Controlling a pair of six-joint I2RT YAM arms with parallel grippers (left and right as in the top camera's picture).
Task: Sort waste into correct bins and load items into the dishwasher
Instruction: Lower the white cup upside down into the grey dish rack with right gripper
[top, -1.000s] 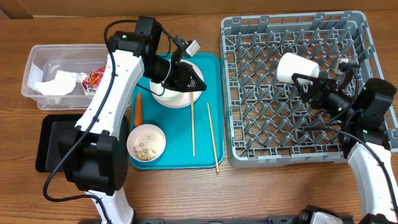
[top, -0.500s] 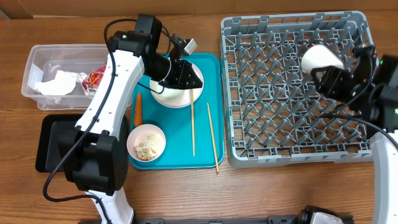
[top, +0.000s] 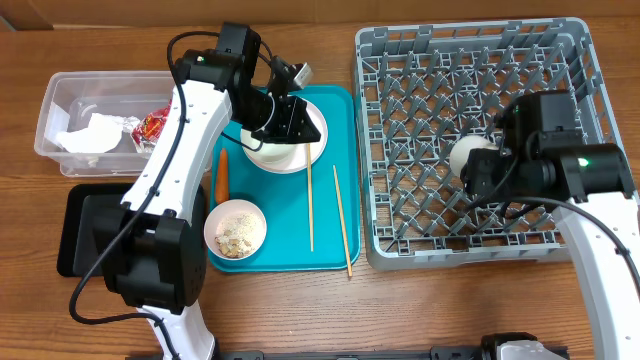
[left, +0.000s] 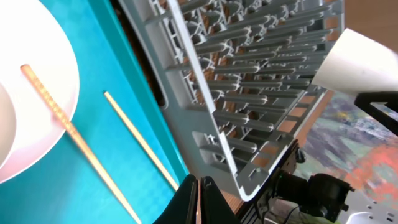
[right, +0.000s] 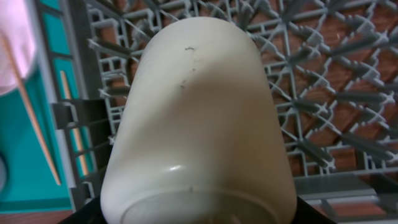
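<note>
Napkin (top: 85, 135), wrapper (top: 150, 125) binned. Right end effector (top: 483, 172) grasping cup (top: 468, 155) over rack (top: 400, 60) by tabletop's right edge. Left end effector (left: 199, 200) clenched. Carrot (top: 221, 175), rice bowl (top: 236, 230), chopsticks (top: 310, 205) pending.

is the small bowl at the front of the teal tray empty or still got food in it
Not empty: the overhead view shows beige food scraps covering the bottom of the small bowl.

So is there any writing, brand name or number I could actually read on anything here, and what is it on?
No text can be read in any view.
The red wrapper in the clear tub may carry print, but it is too small and blurred to read.
The white cup, the grey dish rack and the teal tray show no lettering.
</note>
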